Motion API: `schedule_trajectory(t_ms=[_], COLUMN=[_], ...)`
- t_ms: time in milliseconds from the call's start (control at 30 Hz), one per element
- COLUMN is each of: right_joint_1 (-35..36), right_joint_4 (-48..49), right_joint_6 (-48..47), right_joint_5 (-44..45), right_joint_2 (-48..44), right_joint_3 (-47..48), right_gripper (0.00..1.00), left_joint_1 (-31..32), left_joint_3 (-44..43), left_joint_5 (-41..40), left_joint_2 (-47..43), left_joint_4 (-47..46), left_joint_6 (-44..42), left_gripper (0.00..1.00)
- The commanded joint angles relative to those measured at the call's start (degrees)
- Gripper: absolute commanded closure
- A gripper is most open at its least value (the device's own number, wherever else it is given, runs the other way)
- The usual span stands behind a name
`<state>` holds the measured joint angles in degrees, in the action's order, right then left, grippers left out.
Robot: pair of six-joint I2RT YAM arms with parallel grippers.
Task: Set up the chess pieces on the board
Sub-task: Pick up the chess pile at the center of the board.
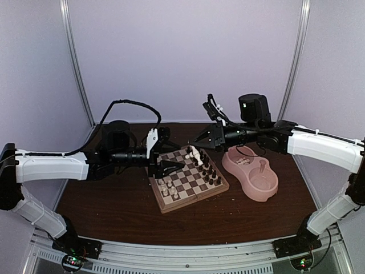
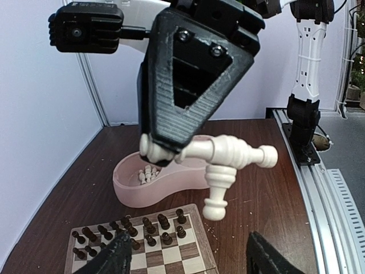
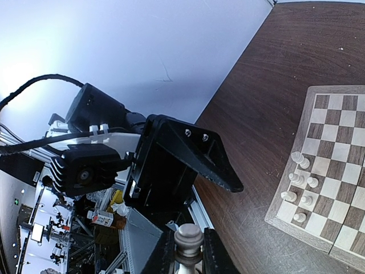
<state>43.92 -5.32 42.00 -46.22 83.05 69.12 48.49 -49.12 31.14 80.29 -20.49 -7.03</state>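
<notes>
The board (image 1: 197, 191) lies mid-table, with several cream-white chess pieces (image 1: 169, 189) at its near-left end and dark pieces (image 1: 209, 169) at its far-right end. My right gripper (image 1: 198, 146) hovers over the board's far corner, shut on a cream piece (image 2: 228, 150) that lies crosswise. A second cream piece (image 2: 218, 191) hangs below it. The held piece also shows between my right fingers in the right wrist view (image 3: 188, 238). My left gripper (image 1: 174, 166) is open and empty above the board, facing the right gripper, its fingertips (image 2: 114, 257) low in its own view.
A pink double bowl (image 1: 270, 191) stands right of the board, with more cream pieces (image 2: 147, 173) in one well. Dark pieces (image 2: 132, 229) fill two rows. White walls close the back and sides. An aluminium rail (image 1: 182, 251) runs along the near edge.
</notes>
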Motion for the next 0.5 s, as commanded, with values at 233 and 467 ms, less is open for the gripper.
schedule_trajectory(t_ms=[233,467], right_joint_1=[0.68,0.81], right_joint_4=[3.21,3.64], right_joint_6=[0.67,0.88], right_joint_5=[0.60,0.69], right_joint_2=[1.06,1.20], right_joint_3=[1.98,2.15], right_gripper=[0.84,0.84], left_joint_1=[0.47,0.51], left_joint_3=[-1.98,-2.33], left_joint_5=[3.85,5.32], left_joint_2=[0.81,1.18], left_joint_4=[-5.61,-5.52], left_joint_6=[-0.10,-0.12], left_gripper=[0.40,0.46])
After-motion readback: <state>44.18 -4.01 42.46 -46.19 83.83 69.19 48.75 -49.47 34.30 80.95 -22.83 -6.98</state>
